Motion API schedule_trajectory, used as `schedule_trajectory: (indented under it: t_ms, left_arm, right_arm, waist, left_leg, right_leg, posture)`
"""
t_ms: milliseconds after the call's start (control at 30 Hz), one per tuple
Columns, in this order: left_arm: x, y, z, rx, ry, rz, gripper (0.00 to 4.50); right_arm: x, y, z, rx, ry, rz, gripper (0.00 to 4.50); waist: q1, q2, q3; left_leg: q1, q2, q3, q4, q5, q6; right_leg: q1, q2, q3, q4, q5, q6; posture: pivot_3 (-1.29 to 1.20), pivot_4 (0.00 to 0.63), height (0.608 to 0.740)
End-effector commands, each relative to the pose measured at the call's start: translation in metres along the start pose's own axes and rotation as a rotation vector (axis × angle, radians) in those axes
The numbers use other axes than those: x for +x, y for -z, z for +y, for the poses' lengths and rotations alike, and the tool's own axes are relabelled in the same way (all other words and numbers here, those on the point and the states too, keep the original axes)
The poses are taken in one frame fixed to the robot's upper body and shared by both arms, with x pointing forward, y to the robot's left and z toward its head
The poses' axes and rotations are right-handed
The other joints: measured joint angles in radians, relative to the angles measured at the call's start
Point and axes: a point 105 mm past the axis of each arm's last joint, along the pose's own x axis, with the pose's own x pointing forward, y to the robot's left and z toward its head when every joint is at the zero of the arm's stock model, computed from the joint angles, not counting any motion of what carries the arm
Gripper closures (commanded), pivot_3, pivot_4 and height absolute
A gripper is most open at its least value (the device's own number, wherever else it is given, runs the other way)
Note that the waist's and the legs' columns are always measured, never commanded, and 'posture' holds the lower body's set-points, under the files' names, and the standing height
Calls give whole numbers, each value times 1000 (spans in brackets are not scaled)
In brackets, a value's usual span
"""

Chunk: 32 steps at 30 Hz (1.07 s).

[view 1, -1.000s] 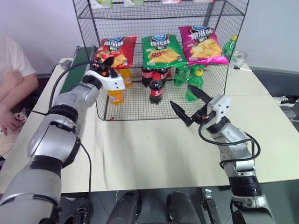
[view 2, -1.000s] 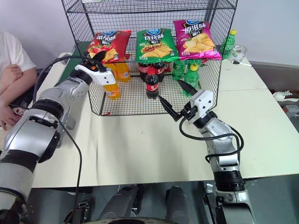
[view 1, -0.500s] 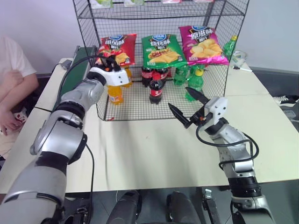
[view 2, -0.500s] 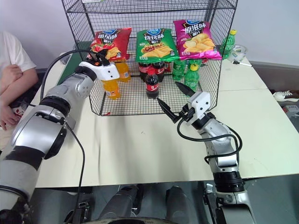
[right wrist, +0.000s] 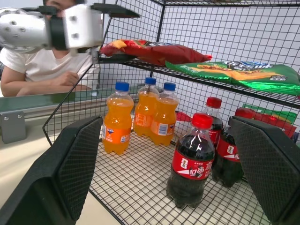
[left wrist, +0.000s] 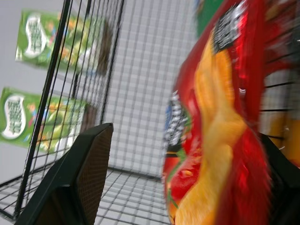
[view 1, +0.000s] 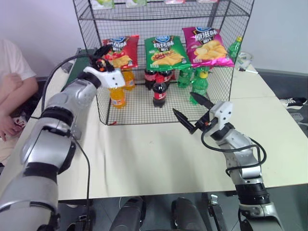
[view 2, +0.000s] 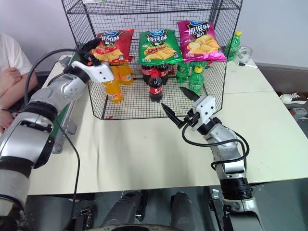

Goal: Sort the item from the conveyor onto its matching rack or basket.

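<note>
In the left eye view, the red crisp bag (view 1: pixel 119 50) is lying on the sloping tier of the black wire rack (view 1: pixel 163 9), at the left end of a row with the green crisp bag (view 1: pixel 166 49) and the magenta crisp bag (view 1: pixel 208 45), so the sorting itself looks done and what is left is for the arm to clear out. The left gripper (view 1: pixel 102 54) is hovering at the bag's near left corner with its fingers spread apart and nothing between them; a second ago those fingers were pinched on that corner, and the bag was lying more askew. The conveyor (view 1: pixel 76 67) is running along the rack's left side. The right gripper (view 1: pixel 191 111) is waiting over the table (view 1: pixel 154 154) with its jaws wide and empty, unchanged from earlier. In the right eye view, a person (view 2: pixel 12 72) is sitting at the far left. In the left wrist view, the bag is sitting close beside one black finger (left wrist: pixel 79 183). In the right wrist view, orange bottles (right wrist: pixel 136 117) and cola bottles (right wrist: pixel 197 159) are standing on the lower tier, below the bags.
</note>
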Motion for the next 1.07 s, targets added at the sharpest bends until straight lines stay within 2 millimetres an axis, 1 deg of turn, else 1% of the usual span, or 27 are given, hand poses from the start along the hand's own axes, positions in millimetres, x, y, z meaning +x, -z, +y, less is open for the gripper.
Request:
schedule_trajectory:
  t_ms: [33,67,133,167,200,267,333,367,400,433,500,533,600,633,733,800,867,933,1000,1067]
  left_arm:
    - [-1,-3,9,-12,-19,-26,695]
    - [-12,-16,17,-36,-50,-127,695]
    - [-35,-34,27,-28,-81,-243,695]
    - [-45,-40,29,-19,-78,-273,695]
    - [-51,-41,29,-28,-74,-273,695]
    - [-67,-38,28,-160,-78,-240,695]
    - [-87,-39,17,-374,-19,-221,695]
    - [-95,-39,10,-453,21,-211,695]
    - [-113,-34,-2,-587,89,-164,695]
    - [-128,-25,-10,-708,122,-100,695]
    - [-153,-9,-18,-963,151,24,695]
    - [-163,-5,-19,-1046,160,64,695]
    - [-177,-3,-16,-1127,162,101,695]
    - [-183,-2,-19,-1189,177,143,695]
    - [-197,1,-26,-1230,203,240,695]
    - [-208,2,-28,-1241,220,271,695]
    - [-215,4,-29,-1254,219,300,695]
    - [-224,11,-32,-1255,228,355,695]
    - [-232,18,-32,-1217,232,381,695]
    - [-237,23,-28,-1203,212,363,695]
  right_arm:
    - [2,-17,1,-43,-17,-50,0]
    - [3,-16,2,-41,-23,-47,0]
    - [3,-15,2,-27,-32,-49,0]
    - [4,-15,2,-24,-35,-48,0]
    - [4,-15,2,-27,-40,-46,0]
    - [3,-15,1,-29,-43,-47,0]
    - [-1,-16,-1,-40,-45,-42,0]
    - [-3,-17,-3,-42,-45,-41,0]
    - [-9,-18,-6,-44,-50,-30,0]
    - [-16,-17,-9,-46,-53,-15,0]
    - [-29,-17,-16,-68,-55,22,0]
    - [-36,-17,-20,-78,-55,40,0]
    - [-45,-19,-26,-95,-53,65,0]
    - [-50,-20,-29,-98,-54,78,0]
    - [-64,-22,-35,-97,-72,119,0]
    - [-78,-22,-40,-102,-87,166,0]
    - [-87,-22,-44,-91,-94,197,0]
    - [-97,-22,-49,-104,-101,236,0]
    - [-103,-23,-56,-125,-87,260,0]
    - [-105,-23,-59,-131,-85,266,0]
  waist:
    - [7,0,0]
    - [5,0,0]
    - [-8,0,0]
    - [-13,0,0]
    - [-17,0,0]
    - [-19,0,0]
    - [-22,1,-1]
    - [-24,2,-1]
    - [-25,2,-1]
    - [-26,2,-1]
    - [-27,3,-1]
    - [-26,3,0]
    - [-18,3,0]
    - [-12,3,0]
    - [4,3,-1]
    - [8,3,-1]
    - [8,3,0]
    - [7,3,0]
    - [7,3,0]
    - [7,3,-1]
  left_leg:
    - [0,0,0,0,0,0]
    - [0,0,0,1,0,0]
    - [0,-1,1,0,0,0]
    - [0,0,1,0,0,0]
    - [-1,0,1,-1,0,0]
    - [-3,0,1,-1,0,0]
    - [-3,0,0,0,0,0]
    - [-3,0,0,0,0,0]
    - [-2,0,1,0,0,0]
    - [-2,0,1,-1,0,0]
    - [-2,1,1,-2,0,0]
    - [-2,1,1,-2,0,1]
    - [-2,2,0,-1,0,1]
    - [-2,2,0,-1,0,1]
    - [0,2,0,-1,-1,1]
    - [2,2,1,-1,-1,1]
    - [2,2,1,-1,-1,1]
    - [2,3,1,-1,-1,1]
    - [2,3,1,-1,-1,1]
    - [2,3,2,-1,-1,1]
  right_leg:
    - [0,0,0,0,0,0]
    - [1,0,0,0,0,0]
    - [0,-1,1,0,0,0]
    - [-1,-1,2,0,0,0]
    - [-2,-1,2,0,0,0]
    - [-5,-1,3,1,0,0]
    - [-5,-1,2,2,0,0]
    - [-4,-1,3,1,0,-1]
    - [-4,-2,3,1,0,-1]
    - [-4,-2,3,1,0,-1]
    - [-4,-2,5,0,0,-1]
    - [-4,-2,5,0,0,-1]
    - [-4,-1,5,0,0,-1]
    - [-4,-1,4,0,0,-2]
    - [0,-2,4,-1,0,-2]
    - [3,-3,4,-3,-2,-5]
    - [3,-3,4,-4,-2,-5]
    - [3,-3,4,-4,-2,-5]
    - [3,-3,4,-4,-2,-6]
    - [3,-3,4,-4,-3,-7]
  posture:
    - [0,150,740]
    - [0,150,740]
    - [0,150,740]
    - [0,150,740]
    - [0,150,740]
    - [0,150,740]
    - [0,150,740]
    - [0,150,740]
    - [0,150,740]
    - [0,150,740]
    - [0,150,740]
    - [0,150,740]
    - [0,150,740]
    - [0,150,740]
    - [0,150,740]
    - [0,150,740]
    - [0,150,740]
    - [0,150,740]
    - [0,150,740]
    - [0,150,740]
